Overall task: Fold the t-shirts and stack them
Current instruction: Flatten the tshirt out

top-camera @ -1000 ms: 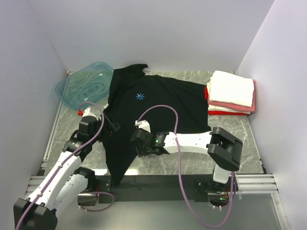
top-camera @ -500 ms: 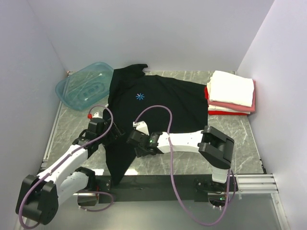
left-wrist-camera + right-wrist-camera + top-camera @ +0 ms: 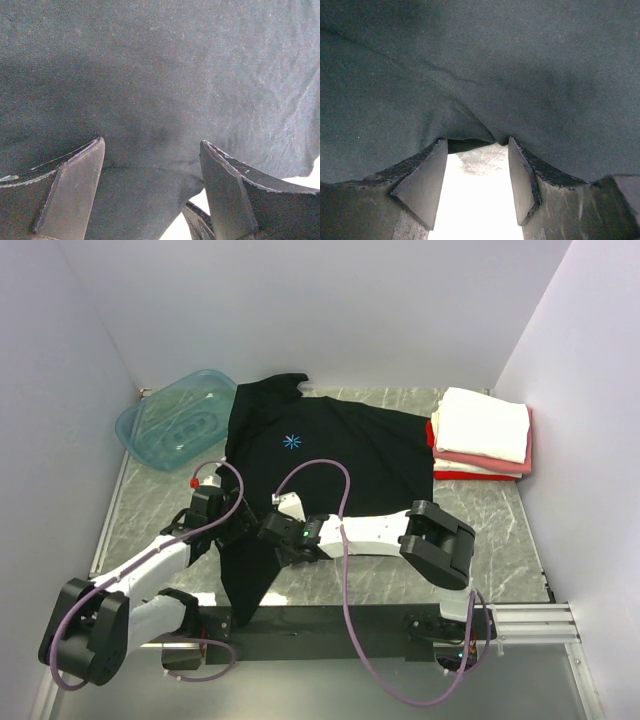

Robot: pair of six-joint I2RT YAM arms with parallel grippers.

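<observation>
A large black t-shirt (image 3: pixel 330 455) with a blue starburst mark (image 3: pixel 292 442) lies spread on the marble table, its lower part narrowing toward the near edge. My left gripper (image 3: pixel 238 518) sits at that narrow part's left edge, and my right gripper (image 3: pixel 270 532) is over it from the right. In the left wrist view the left gripper (image 3: pixel 151 145) is open, with black cloth (image 3: pixel 160 65) filling the frame. The right gripper (image 3: pixel 475 141) is open too, the cloth's edge (image 3: pixel 480 60) at its fingertips and bare table between the fingers. Folded white (image 3: pixel 485 423), pink (image 3: pixel 480 460) and red (image 3: pixel 470 475) t-shirts are stacked at the right.
A translucent teal tub (image 3: pixel 170 420) stands at the back left, touching the shirt's sleeve. White walls close in the table on the left, back and right. The black rail (image 3: pixel 330 620) with the arm bases runs along the near edge.
The left gripper has moved right and nearer, onto the shirt's left edge. The right gripper has barely moved, and its jaws have opened a little wider.
</observation>
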